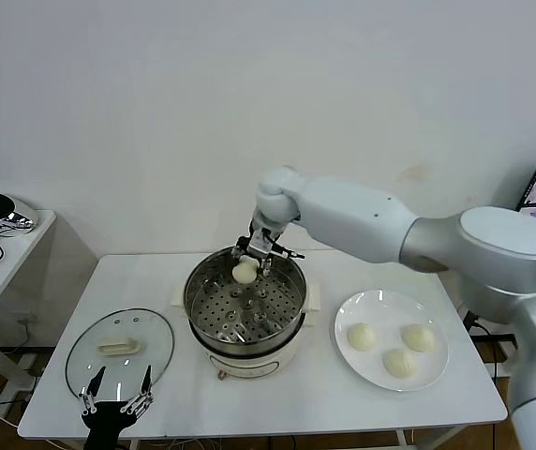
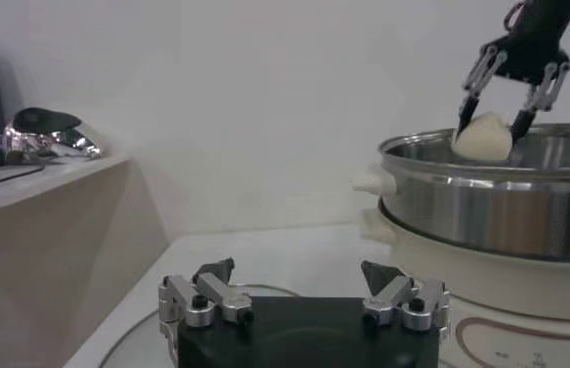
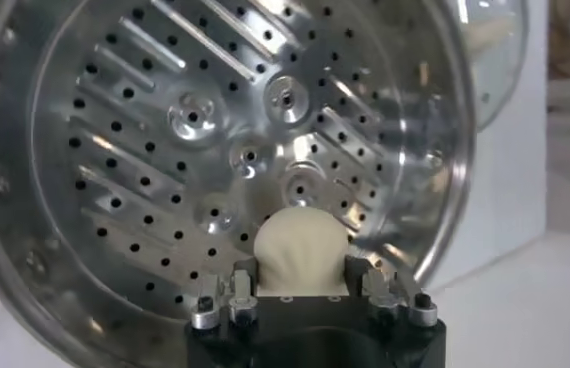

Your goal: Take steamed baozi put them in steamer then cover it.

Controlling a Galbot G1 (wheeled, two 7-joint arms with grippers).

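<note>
1. Head view: the steamer (image 1: 245, 305), a shiny steel pot with a perforated tray on a cream-white base, stands at the centre of the white table (image 1: 277, 398). The right gripper (image 1: 258, 251) reaches in over the pot's far rim, its jaws clasped around one baozi (image 1: 245, 272) held above the back of the tray. At the right of the frame a white plate (image 1: 378, 307) carries three more baozi (image 1: 361, 337), near one another. At the lower left lies the glass cover (image 1: 119, 349), flat on the table, its cream bar handle up. The left gripper (image 1: 116, 390) sits at the bottom edge just before the cover, jaws spread wide and empty.

2. Left wrist view: the left gripper (image 2: 303, 298) fills the bottom of the frame, its fingers (image 2: 205, 297) parted with nothing between them, over the cover's rim. At the right the steamer (image 2: 495, 220) rises; above its rim at the upper right the right gripper (image 2: 492, 118) pinches the baozi (image 2: 482, 138).

3. Right wrist view: the right gripper (image 3: 300, 292) at the bottom centre grips the baozi (image 3: 300, 255) by both sides, with the steamer's perforated tray (image 3: 165, 150) behind it.
</note>
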